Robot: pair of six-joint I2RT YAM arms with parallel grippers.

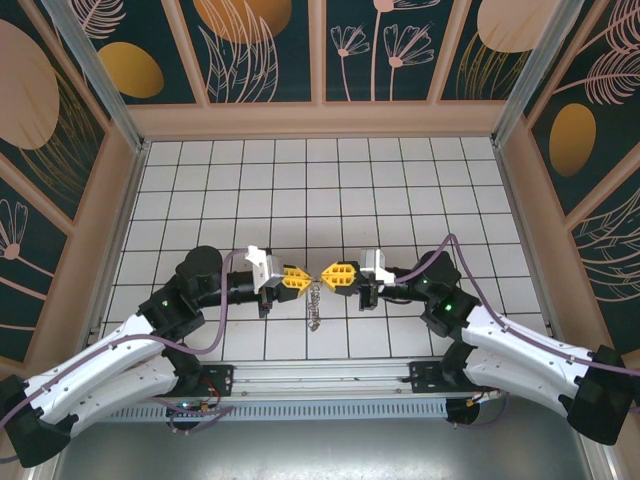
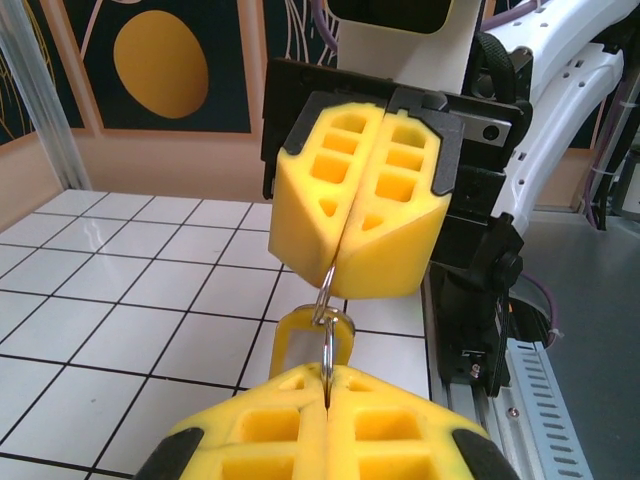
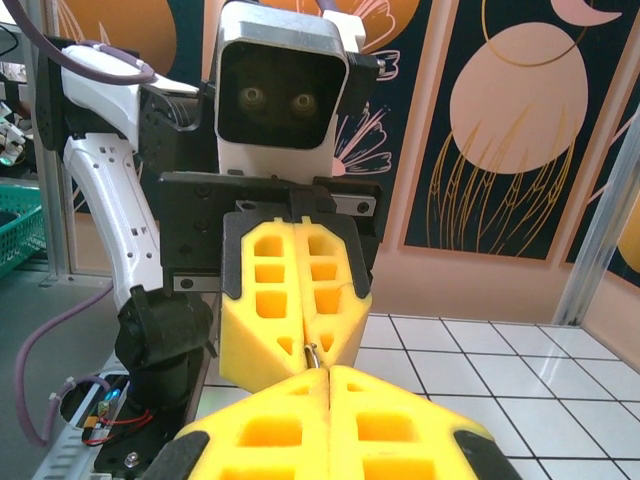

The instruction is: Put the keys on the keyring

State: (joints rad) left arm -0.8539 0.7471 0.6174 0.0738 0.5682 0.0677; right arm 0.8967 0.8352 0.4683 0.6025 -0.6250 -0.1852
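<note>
Left end effector [image 2: 327,378] | pinches keyring [image 2: 323,300] | right end effector [image 2: 341,288] pinches far end

White gridded tabletop [image 1: 300,180] mid-frame, teal botanical wall panels [image 1: 260,50] along the top and sides, slotted aluminium rail [image 1: 320,378] along the bottom edge, green basket [image 3: 15,215] at far left.

Bright, even light is coming from overhead, throwing only soft shadows. Pale glare is shining off the white tiles [image 2: 70,225] in the left wrist view. The left gripper [image 2: 327,385] is blurring slightly at the frame's bottom edge.
</note>
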